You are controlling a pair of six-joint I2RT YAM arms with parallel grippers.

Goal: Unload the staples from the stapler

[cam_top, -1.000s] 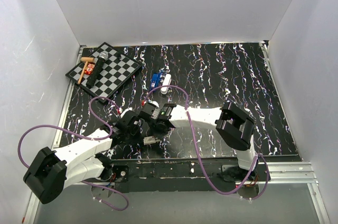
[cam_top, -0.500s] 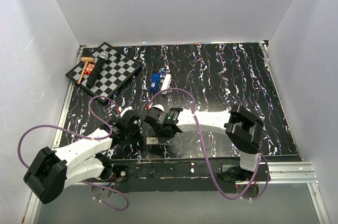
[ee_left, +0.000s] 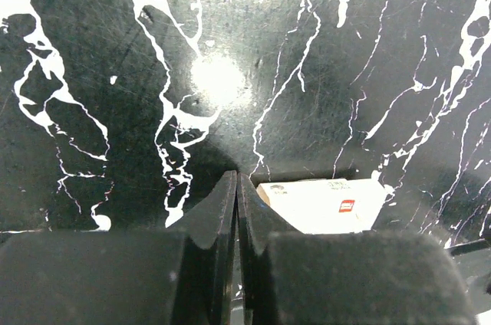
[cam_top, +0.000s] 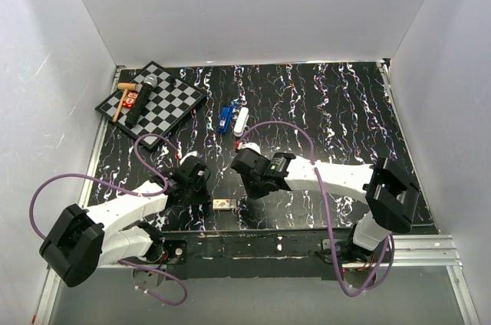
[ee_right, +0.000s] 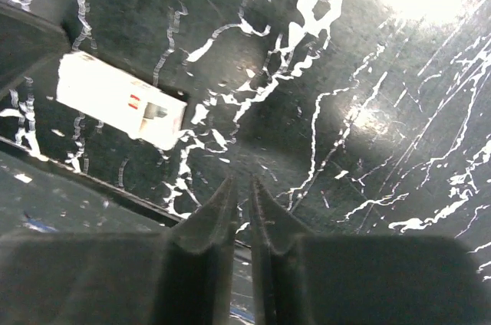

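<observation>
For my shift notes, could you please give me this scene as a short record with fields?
Left gripper: shut, empty, small white box beside its tips
Right gripper: slightly open, empty, over the table
Stapler: blue and white, mid-table, away from both grippers
Chessboard: far left corner, microphone lying on it
Staples: none visible

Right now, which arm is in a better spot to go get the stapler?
Probably right. The right end effector sits nearer the stapler, while the left end effector is shut, low beside the little box.
</observation>
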